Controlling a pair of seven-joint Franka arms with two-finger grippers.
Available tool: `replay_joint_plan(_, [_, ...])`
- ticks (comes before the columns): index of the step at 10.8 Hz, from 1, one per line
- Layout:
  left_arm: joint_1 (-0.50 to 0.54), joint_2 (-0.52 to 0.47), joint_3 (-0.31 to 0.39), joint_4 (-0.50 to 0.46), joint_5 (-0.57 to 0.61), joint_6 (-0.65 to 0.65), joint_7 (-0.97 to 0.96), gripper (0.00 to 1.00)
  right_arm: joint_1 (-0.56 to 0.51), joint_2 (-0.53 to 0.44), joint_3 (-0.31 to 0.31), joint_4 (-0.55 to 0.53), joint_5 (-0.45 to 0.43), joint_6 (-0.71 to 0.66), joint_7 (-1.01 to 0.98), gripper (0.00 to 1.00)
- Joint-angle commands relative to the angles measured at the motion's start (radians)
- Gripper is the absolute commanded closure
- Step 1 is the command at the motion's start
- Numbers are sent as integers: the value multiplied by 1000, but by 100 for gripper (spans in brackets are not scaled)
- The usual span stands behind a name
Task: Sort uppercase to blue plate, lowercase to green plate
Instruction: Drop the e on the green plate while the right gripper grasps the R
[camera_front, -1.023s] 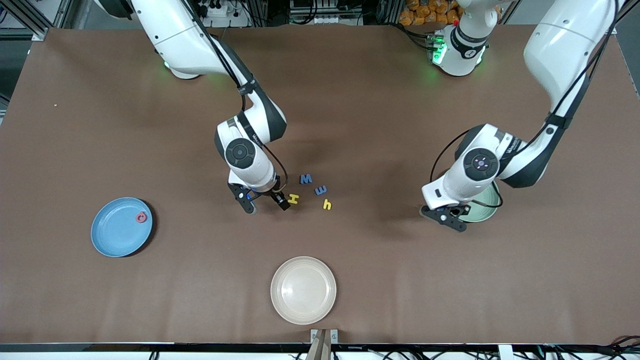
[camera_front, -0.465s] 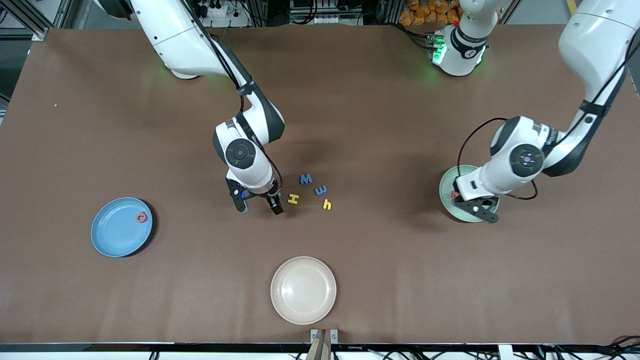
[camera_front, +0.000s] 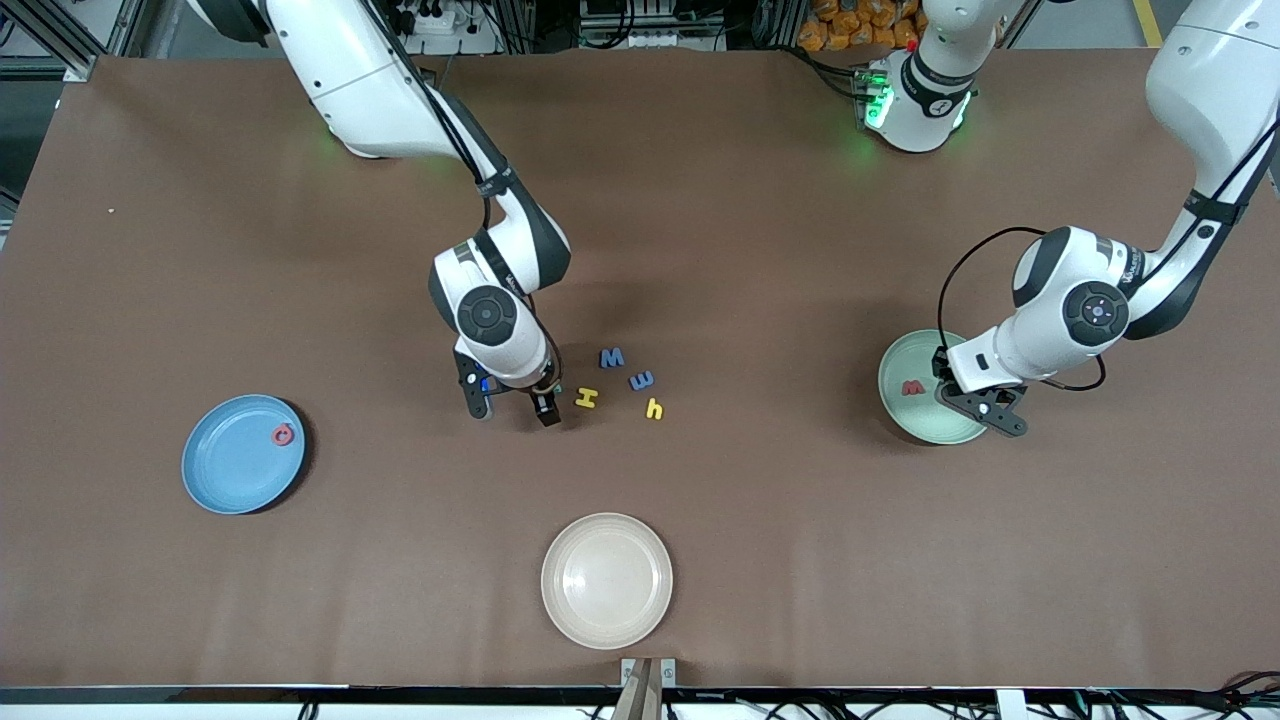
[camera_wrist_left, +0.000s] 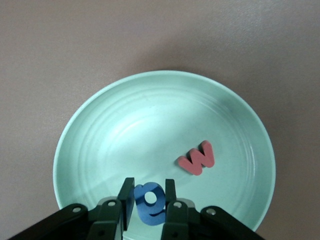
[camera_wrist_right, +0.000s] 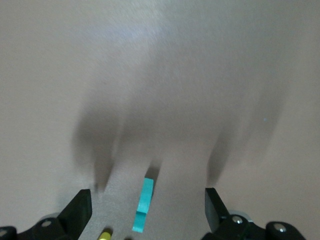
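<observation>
The left gripper (camera_wrist_left: 149, 200) hangs over the green plate (camera_front: 915, 425), clamped on a blue a (camera_wrist_left: 148, 202); a red w (camera_front: 911, 387) lies in that plate. The right gripper (camera_front: 512, 407) is down at the worktop (camera_front: 760, 560) with jaws wide, empty, a teal letter (camera_wrist_right: 144, 205) standing on edge between them. Just beside it lie the yellow H (camera_front: 586, 398), blue W (camera_front: 612, 357), blue m (camera_front: 642, 380) and yellow h (camera_front: 654, 408). The blue plate (camera_front: 230, 470) holds a red Q (camera_front: 284, 434).

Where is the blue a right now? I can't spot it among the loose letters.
The blue a is pinched in the left hand, held over the green plate at the left arm's end of the table, close above the red w lying in that plate.
</observation>
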Motion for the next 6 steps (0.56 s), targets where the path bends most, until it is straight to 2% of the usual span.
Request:
replay_joint_plan(1, [8,-18,-15,-3,29,7,-22,79,16,26,-1,40,-17,-3,64,0])
replay_joint_plan(3, [2,-16,-15,14,29,4,-35,64,20,29,-3,44,-46,-9,72,0])
replay_joint_plan(6, [-3,-13,-15,34,27,1,-37,58,20,29,-3,40,-75,-13,70,0])
